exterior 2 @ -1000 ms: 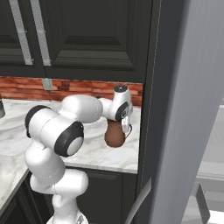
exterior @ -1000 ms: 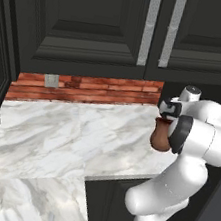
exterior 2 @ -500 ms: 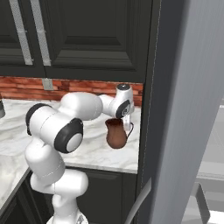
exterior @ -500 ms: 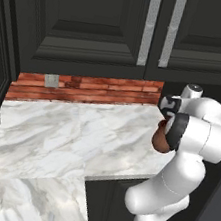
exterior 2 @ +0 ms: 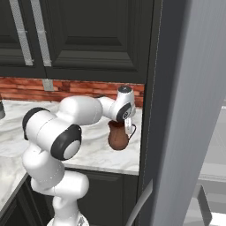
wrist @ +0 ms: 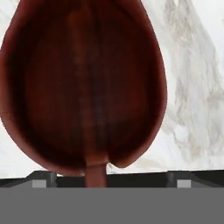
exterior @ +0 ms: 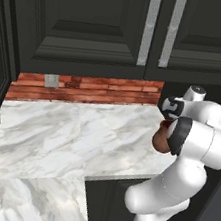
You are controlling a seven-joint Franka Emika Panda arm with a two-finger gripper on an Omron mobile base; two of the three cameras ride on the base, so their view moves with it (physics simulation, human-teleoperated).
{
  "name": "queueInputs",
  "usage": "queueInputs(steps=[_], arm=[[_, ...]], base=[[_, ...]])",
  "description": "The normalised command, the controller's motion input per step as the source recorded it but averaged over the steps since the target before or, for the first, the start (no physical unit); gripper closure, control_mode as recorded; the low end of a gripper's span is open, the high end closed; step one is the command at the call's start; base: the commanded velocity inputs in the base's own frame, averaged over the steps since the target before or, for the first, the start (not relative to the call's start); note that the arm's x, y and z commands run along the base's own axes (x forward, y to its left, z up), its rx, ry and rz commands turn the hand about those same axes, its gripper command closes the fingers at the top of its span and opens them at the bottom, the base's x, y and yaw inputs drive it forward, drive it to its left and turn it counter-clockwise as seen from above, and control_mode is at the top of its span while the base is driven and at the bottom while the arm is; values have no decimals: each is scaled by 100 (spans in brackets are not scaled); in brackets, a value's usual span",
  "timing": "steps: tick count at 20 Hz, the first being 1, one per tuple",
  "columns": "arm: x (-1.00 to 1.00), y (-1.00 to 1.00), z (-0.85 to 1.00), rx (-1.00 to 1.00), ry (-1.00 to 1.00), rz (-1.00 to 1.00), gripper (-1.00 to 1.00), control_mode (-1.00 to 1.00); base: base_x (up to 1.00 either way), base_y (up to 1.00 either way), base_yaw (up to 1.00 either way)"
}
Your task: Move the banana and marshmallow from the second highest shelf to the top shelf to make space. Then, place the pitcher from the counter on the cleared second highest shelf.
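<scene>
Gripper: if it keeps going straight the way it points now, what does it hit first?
The pitcher. In the hand view its handle sits dead ahead between the open gripper fingers; the right base view shows the hand just above it. The counter lies beyond. The exact gap is hard to judge.

The counter [exterior: 78, 138] is white marble with grey veins, an L-shaped top over dark cabinets, with red brick along its far edge. The pitcher [exterior 2: 118, 136] (reddish-brown, round-bellied, loop handle on its right) stands upright on it near the right end, close to the front edge. In the hand view the pitcher's belly [wrist: 83, 83] looms against the marble [wrist: 192, 87].
</scene>
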Motion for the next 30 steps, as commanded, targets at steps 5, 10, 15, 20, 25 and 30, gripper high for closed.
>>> queueInputs(steps=[5,10,15,20,25,30], arm=[[27,0,0,0,0,0,-100,-100],[27,0,-13,0,0,2,-100,-100],[2,0,-48,-1,3,7,-100,-100],[-1,1,-68,-6,6,9,-100,-100],[-37,24,-94,-15,5,9,100,-100],[-68,57,-98,-12,-3,2,100,-100]], base=[[0,0,0],[0,0,0],[0,0,0],[0,0,0],[0,0,0],[0,0,0]])
